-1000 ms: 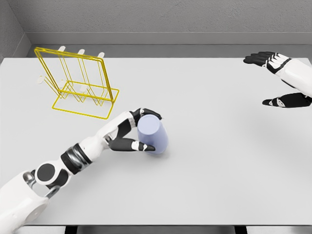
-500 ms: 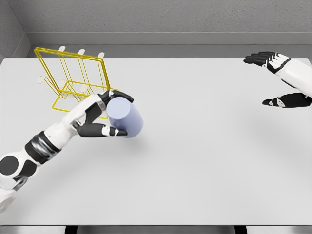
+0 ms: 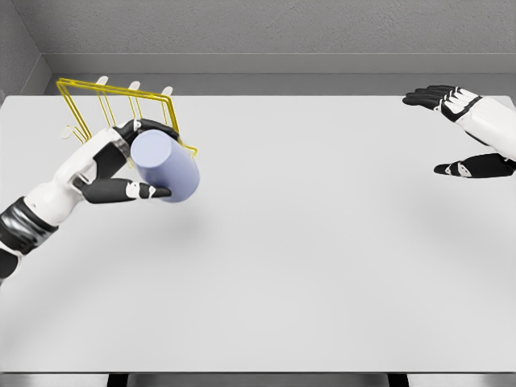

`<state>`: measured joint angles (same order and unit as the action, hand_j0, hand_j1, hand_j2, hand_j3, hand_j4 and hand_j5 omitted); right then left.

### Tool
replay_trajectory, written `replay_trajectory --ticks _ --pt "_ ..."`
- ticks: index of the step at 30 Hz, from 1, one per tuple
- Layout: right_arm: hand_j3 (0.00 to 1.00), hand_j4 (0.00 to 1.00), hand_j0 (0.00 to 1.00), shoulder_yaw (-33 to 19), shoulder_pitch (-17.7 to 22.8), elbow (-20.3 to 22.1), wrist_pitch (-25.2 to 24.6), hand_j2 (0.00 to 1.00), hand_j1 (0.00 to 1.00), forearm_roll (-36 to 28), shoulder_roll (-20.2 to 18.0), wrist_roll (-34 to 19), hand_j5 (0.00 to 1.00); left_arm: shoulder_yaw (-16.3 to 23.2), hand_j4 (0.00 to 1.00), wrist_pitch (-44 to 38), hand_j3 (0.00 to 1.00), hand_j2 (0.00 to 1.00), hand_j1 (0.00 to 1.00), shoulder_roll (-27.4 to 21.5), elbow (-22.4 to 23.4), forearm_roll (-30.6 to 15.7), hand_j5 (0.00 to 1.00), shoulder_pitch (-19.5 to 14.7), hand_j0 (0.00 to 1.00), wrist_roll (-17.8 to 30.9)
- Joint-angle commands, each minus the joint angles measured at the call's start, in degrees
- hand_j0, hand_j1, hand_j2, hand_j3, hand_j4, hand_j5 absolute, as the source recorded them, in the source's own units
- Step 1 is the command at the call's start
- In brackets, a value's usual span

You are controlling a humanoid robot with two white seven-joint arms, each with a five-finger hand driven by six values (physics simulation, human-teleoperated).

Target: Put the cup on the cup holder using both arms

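A: Why is the pale lavender cylindrical cup (image 3: 165, 167) tipped over like that, in the upper left of the frame?

B: My guess is the tilt lines it up with the pegs of the yellow wire cup holder (image 3: 97, 113) right behind it. The left hand (image 3: 121, 165) grips it, dark fingers over the top, thumb underneath.

A: So the cup sits where, relative to that hand?

B: Just to the hand's right in the picture, held clear above the white table (image 3: 322, 242) and overlapping the rack's right side.

A: And the other hand?

B: The right hand (image 3: 463, 133), at the upper right edge, is spread and holds nothing, well apart from the cup.
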<state>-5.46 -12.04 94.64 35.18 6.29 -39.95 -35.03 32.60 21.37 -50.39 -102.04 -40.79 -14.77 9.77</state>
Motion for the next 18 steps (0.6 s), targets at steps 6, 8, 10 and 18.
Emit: replay_trajectory --ticks 6,8,10,18 --pt "1.00 1.00 1.00 0.0 0.0 0.0 -0.2 1.00 1.00 -0.4 0.0 0.0 1.00 -2.3 0.65 0.0 0.65 0.65 0.65 -1.4 1.4 -2.8 0.65 -0.3 0.65 0.0" --pt "1.00 1.00 1.00 0.0 0.0 0.0 -0.2 1.00 1.00 -0.4 0.0 0.0 1.00 -2.4 0.65 0.0 0.65 0.65 0.65 -1.5 2.4 -2.9 0.65 -0.4 0.65 0.0" --pt "1.00 1.00 1.00 0.0 0.0 0.0 -0.2 1.00 1.00 -0.4 0.0 0.0 1.00 -2.5 0.65 0.0 0.65 0.65 0.65 -1.6 3.2 -3.7 0.65 -0.9 0.65 0.0" --pt "1.00 1.00 1.00 0.0 0.0 0.1 -0.2 1.00 1.00 -0.5 0.0 0.0 1.00 -2.5 0.65 0.0 0.65 0.65 0.65 -1.4 5.4 -3.8 0.65 -1.7 0.65 0.0"
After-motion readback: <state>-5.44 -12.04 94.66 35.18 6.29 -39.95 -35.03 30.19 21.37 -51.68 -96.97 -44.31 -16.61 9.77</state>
